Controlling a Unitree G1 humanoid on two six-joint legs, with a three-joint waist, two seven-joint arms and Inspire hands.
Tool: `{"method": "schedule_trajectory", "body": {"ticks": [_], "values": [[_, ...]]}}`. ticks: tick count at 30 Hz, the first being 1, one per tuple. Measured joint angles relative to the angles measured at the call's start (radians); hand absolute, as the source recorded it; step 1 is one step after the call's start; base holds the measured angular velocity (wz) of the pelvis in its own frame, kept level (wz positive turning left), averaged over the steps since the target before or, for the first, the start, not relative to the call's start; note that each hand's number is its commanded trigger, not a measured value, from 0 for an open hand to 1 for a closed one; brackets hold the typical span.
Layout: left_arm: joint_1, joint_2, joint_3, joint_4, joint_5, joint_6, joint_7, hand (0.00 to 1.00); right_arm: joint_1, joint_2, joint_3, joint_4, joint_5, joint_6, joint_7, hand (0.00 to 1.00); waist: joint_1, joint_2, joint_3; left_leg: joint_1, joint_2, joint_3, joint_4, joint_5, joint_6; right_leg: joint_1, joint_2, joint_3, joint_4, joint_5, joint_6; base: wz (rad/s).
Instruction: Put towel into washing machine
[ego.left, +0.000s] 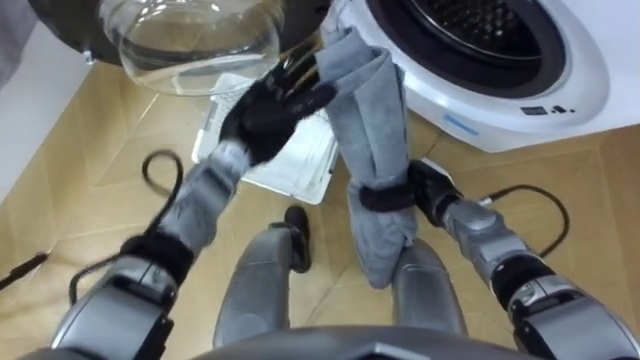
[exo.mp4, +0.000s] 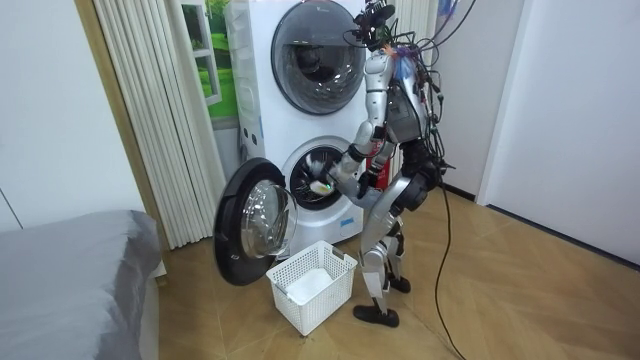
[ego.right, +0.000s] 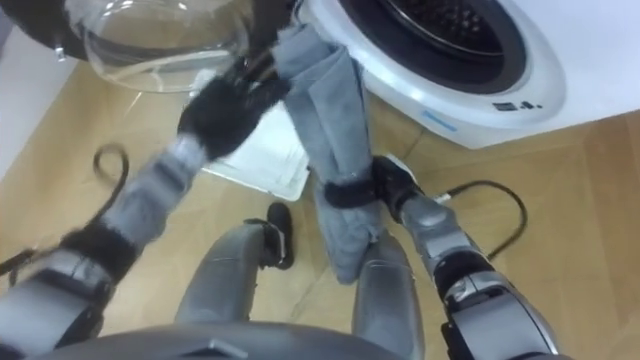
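Left eye view: right hand (ego.left: 430, 190) curls its fingers round the towel (ego.left: 370, 110) before the washing machine (ego.left: 570, 60); left hand (ego.left: 270, 110), fingers spread, has let go of it.

The white washing machine (ego.left: 590, 70) and its round dark opening run off the top edge, and so does its clear glass door (ego.left: 195, 35). The white plastic basket (ego.left: 300, 170) hides mostly behind the black left hand (ego.left: 270, 105) (blurry at its fingers) and the long grey towel (ego.left: 370, 120). In the room view the towel is too small to make out.

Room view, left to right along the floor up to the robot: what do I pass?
Grey bed → curtain → open washer door → white basket.
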Motion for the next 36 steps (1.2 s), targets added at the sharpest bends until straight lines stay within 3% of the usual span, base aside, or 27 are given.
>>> {"method": "schedule_trajectory", "body": {"ticks": [4,11,15,18,22,27,32,36], "values": [[0.034,0.007,0.068,0.117,0.188,0.019,0.091,0.00,-0.048,-0.016,-0.033,0.084,0.101,0.022,-0.007,1.00,0.020,0.003,-0.0003,-0.014,-0.005,-0.019,-0.006,0.005,-0.003,-0.001,-0.011,-0.029,-0.013,-0.004,-0.003,0.15],[0.039,0.005,0.081,0.128,0.554,0.022,0.222,0.00,-0.093,-0.092,-0.076,0.113,0.231,0.047,-0.008,1.00,0.037,0.002,0.0007,-0.034,-0.022,-0.024,0.009,0.008,0.001,-0.018,-0.030,-0.033,0.015,-0.012,0.008,0.08],[0.048,0.010,0.084,0.121,0.738,0.016,0.290,0.00,-0.101,-0.154,-0.086,0.116,0.337,0.059,-0.006,1.00,0.040,-0.020,0.0131,-0.029,-0.049,-0.027,0.008,0.013,0.010,-0.032,-0.054,-0.029,0.056,-0.034,0.013,0.14],[0.061,0.019,0.085,0.126,0.773,0.015,0.330,0.00,-0.136,-0.186,-0.087,0.157,0.435,0.068,-0.006,1.00,0.038,-0.038,0.0196,-0.030,-0.055,-0.025,0.010,0.015,0.012,-0.041,-0.062,-0.028,0.073,-0.038,0.012,0.00],[0.099,0.049,0.095,0.098,0.795,0.005,0.356,0.00,-0.176,-0.232,-0.117,0.187,0.489,0.076,-0.005,1.00,0.033,-0.070,0.0176,-0.037,-0.056,-0.023,0.004,0.020,0.013,-0.051,-0.064,-0.029,0.079,-0.039,0.010,0.00],[0.111,0.061,0.095,0.078,0.806,-0.008,0.387,0.00,-0.215,-0.301,-0.154,0.207,0.641,0.077,-0.005,1.00,0.035,-0.090,0.0153,-0.040,-0.054,-0.022,0.015,0.019,0.013,-0.051,-0.065,-0.030,0.079,-0.039,0.010,0.00],[0.129,0.082,0.096,0.051,0.808,-0.008,0.419,0.00,-0.258,-0.307,-0.159,0.207,0.745,0.136,-0.006,1.00,0.033,-0.111,0.0151,-0.037,-0.054,-0.015,0.018,0.019,0.013,-0.055,-0.066,-0.022,0.089,-0.039,0.010,-0.01],[0.138,0.098,0.101,0.065,0.813,-0.008,0.444,0.00,-0.297,-0.309,-0.162,0.209,0.914,0.183,-0.007,1.00,0.025,-0.123,0.0162,-0.037,-0.063,-0.010,0.023,0.023,0.019,-0.065,-0.077,-0.009,0.111,-0.041,0.013,0.00]]}}
